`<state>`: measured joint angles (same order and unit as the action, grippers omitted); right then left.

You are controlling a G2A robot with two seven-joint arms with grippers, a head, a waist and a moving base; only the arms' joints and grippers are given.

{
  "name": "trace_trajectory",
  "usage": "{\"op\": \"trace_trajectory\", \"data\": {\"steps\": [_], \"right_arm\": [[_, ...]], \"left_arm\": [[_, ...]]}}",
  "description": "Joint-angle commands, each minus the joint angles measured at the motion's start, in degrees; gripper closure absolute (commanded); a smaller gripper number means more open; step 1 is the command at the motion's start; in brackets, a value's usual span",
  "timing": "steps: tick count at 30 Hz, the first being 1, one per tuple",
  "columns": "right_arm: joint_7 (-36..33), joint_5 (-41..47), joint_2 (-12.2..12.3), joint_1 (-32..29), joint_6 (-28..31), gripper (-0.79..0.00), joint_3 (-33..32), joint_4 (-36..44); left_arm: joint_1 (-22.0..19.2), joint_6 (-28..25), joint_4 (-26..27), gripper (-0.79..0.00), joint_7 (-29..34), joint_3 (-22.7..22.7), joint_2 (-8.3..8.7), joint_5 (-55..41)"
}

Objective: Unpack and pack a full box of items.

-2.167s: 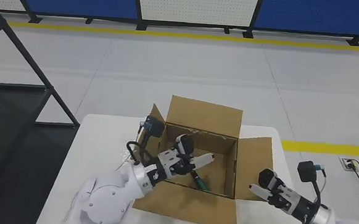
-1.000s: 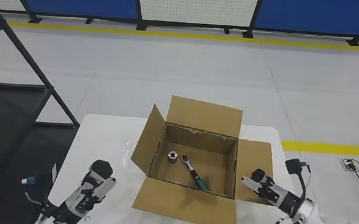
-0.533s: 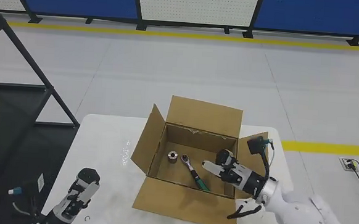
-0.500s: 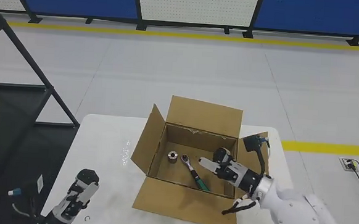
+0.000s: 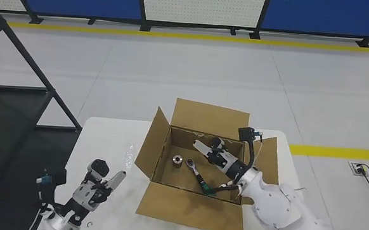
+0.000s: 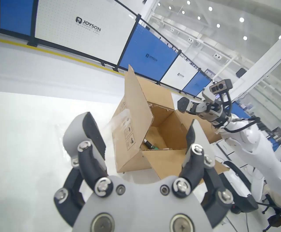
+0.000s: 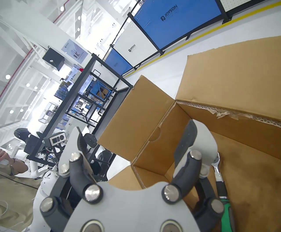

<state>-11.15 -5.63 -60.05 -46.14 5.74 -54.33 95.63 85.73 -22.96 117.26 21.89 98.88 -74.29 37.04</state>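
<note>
one open cardboard box point(image 5: 211, 120) sits on a white worktop point(image 5: 107, 135), with all four flaps folded outward

two items lie on the box floor: one ratchet wrench point(image 5: 197, 171) with a green and black handle, lying at a slant, and one small round metal socket point(image 5: 177, 159) near the wrench's head but apart from it

two arms are in view. the right fingers point(image 5: 201, 143), two of them, are spread wide and hold nothing. they hang over the box opening, above the head end of the wrench and not touching it. from the right wrist, the pair of right fingers point(image 7: 193, 140) frames the far inner corner of the box point(image 7: 219, 77), and the wrench point(image 7: 220, 184) lies just past one finger

the left fingers point(image 5: 120, 176), also two, are spread wide and empty. they are over bare worktop near its front left corner, well apart from the box and pointing towards it. from the left wrist, the left fingers point(image 6: 87, 129) frame the box point(image 6: 136, 105), the wrench's green handle end point(image 6: 151, 146) shows low inside it, and the right fingers point(image 6: 183, 104) show above the far side

one scrap of clear plastic point(image 5: 129, 155) lies on the worktop just beside the box's left flap
</note>
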Motion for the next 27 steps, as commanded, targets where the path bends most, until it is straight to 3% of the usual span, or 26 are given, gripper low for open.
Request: {"op": "trace_trajectory", "data": {"steps": [1, 5, 8, 10, 15, 27], "right_arm": [[0.1, 0.0, 0.3, -1.9, 0.9, -0.785, -1.6, 0.5], [-0.5, -0.2, 0.8, -5.2, 2.1, -0.785, -4.7, 1.2], [-0.9, -0.3, 1.0, -6.9, 2.7, -0.785, -6.3, 1.8], [-1.3, -0.3, 1.0, -7.6, 2.9, -0.785, -7.1, 1.9], [-2.6, 0.2, 0.8, -7.8, 3.4, -0.785, -8.0, 1.6], [-7.8, 0.3, -0.8, -3.7, 3.7, -0.785, -5.6, -1.8]], "left_arm": [[-2.6, 1.1, -0.9, -0.539, 1.7, -1.7, 0.15, 2.1], [-6.8, 3.8, -2.9, -0.388, 2.8, -4.6, 0.3, 6.8], [-8.9, 4.8, -4.1, -0.366, 3.6, -6.3, 0.39, 7.8], [-9.6, 5.4, -4.5, -0.296, 3.8, -7.0, 0.45, 8.5], [-9.7, 6.2, -4.6, 0.0, 3.3, -7.8, 0.61, 9.0], [-4.3, 7.7, -1.7, 0.0, -0.9, -5.1, 1.02, 5.8]]}}
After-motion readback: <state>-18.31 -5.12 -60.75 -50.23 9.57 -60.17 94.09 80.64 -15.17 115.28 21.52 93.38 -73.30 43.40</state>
